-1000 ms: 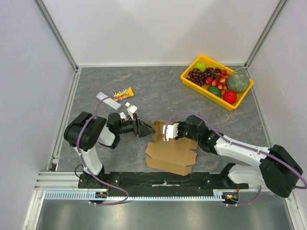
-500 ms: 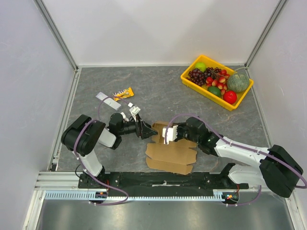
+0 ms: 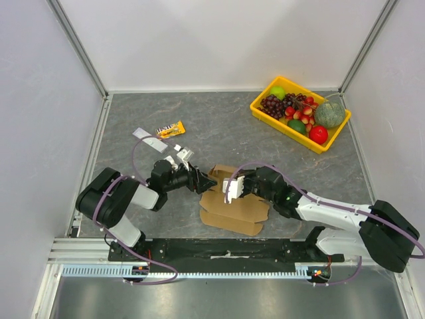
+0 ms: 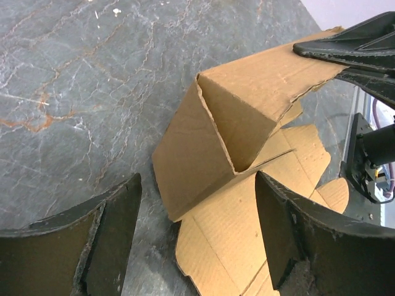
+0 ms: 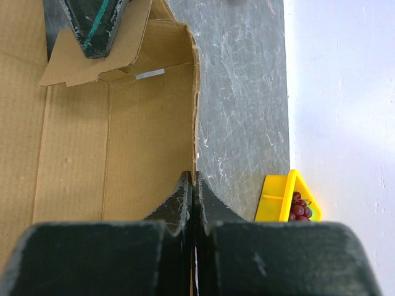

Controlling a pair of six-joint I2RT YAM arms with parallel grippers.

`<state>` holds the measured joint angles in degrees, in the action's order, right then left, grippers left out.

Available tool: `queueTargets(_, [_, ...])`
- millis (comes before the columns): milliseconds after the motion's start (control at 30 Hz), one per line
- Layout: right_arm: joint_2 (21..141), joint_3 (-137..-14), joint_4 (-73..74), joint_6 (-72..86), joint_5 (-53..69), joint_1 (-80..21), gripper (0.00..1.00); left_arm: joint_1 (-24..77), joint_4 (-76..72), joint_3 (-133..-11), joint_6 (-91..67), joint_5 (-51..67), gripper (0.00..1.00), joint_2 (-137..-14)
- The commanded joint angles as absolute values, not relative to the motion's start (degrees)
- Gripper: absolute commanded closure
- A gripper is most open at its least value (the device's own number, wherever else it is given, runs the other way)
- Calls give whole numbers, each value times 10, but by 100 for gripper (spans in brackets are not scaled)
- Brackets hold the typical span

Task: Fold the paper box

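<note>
The cardboard box (image 3: 234,211) is laid half folded on the counter (image 3: 219,126), its raised wall is pinched by the shut jaws of the right gripper (image 5: 193,179), and the jaws of the left gripper (image 4: 197,185) are wide open at its corner (a yellow fruit tray (image 3: 265,116) is set well apart).

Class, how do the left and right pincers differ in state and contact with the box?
The left pincer stands open; the right pincer is shut. The left holds nothing, facing a raised corner of the paper box; the right pinches an upright wall's edge. Both work on the same box.
</note>
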<state>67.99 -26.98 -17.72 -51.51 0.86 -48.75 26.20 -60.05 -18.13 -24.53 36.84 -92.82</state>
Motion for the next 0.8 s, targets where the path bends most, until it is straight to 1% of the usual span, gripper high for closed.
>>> queueTargets(0, [681,-256,-224,-536,-31,-506,100,274,-623,-167,-214,307,20,-916])
queueTargets(200, [698,-260,-222,-524,-97,-536,100,295,-649,-160,-218,273,20,-925])
queueTargets(600, [718,-273,-219,-523,-168,-594,100,344,-667,-148,-188,196,20,-922])
queueTargets(767, [717,-262,-243,-521,-203,-612,100,374,-665,-141,-174,133,24,-920])
